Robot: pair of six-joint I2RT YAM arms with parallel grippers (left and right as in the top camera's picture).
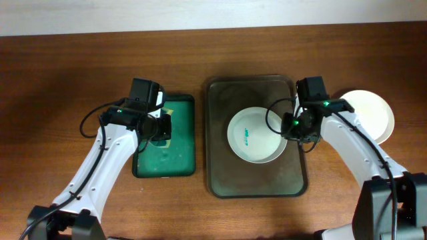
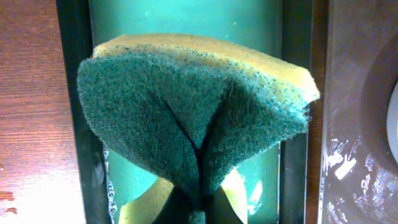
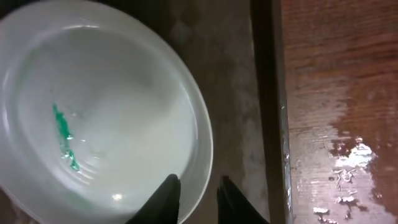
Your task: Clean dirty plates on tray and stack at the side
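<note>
Smeared plate (image 1: pixel 257 135) centred on tray (image 1: pixel 217 167), not being steadied. Rim straddled by right tool (image 3: pixel 198 200); not clamped. Wiping sponge (image 2: pixel 193 106) clenched in left tool (image 1: pixel 159 128). Next: sponge to be carried across.

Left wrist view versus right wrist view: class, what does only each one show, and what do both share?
Only the left wrist view: the left gripper pinching a folded sponge over the green tray. Only the right wrist view: the green smear on the plate, with the right gripper astride its rim. Both: the dark tray and the wooden table.
</note>
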